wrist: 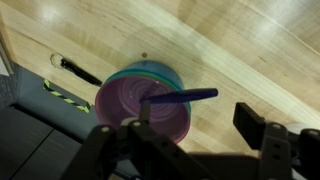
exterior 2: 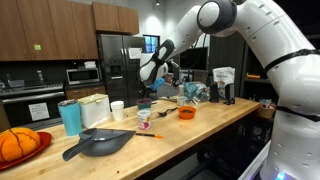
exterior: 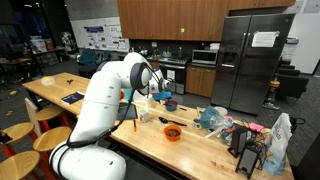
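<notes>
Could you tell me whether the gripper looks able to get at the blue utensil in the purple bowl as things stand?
Probably yes. In the wrist view the open gripper hangs above the bowl, the utensil sticks out over the rim, and nothing lies between them.

The bowl is purple inside with a teal rim, and the spoon is deep blue. The table is pale wood with a fine grain. A strap is striped black and yellow. The fingers are black. In an exterior view a second bowl is orange and a cup is teal.
</notes>
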You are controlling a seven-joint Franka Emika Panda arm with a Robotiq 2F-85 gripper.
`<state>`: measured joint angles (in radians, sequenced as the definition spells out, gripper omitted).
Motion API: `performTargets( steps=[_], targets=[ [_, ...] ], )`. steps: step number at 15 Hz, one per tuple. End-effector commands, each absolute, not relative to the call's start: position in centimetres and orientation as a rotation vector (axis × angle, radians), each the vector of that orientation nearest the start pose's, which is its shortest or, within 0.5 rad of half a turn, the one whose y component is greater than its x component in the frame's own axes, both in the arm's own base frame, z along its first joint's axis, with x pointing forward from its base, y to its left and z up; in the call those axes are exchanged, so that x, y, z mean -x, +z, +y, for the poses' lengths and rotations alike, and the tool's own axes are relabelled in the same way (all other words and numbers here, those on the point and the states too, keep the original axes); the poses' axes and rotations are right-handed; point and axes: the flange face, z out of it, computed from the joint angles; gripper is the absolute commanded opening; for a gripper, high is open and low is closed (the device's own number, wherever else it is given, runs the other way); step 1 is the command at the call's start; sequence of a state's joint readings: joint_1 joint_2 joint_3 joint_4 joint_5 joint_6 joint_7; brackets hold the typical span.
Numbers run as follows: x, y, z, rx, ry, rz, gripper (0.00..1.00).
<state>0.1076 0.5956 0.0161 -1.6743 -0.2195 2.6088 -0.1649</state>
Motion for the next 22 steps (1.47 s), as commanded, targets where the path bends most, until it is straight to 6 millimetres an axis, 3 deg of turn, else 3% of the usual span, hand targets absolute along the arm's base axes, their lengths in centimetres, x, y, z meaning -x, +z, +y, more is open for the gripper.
performTargets(
  steps=[1, 8, 17, 22],
  targets=[
    [-70.9, 29.1, 9.0, 3.182, -0.492, -0.722, 0.52],
    [-70.9, 28.8, 8.6, 3.204, -0.434, -0.707, 0.0],
    [-71.0, 29.7, 8.6, 3.211, -0.392, -0.708, 0.03],
    [-70.1, 32.7, 9.8, 3.16, -0.272, -0.675, 0.03]
  ],
)
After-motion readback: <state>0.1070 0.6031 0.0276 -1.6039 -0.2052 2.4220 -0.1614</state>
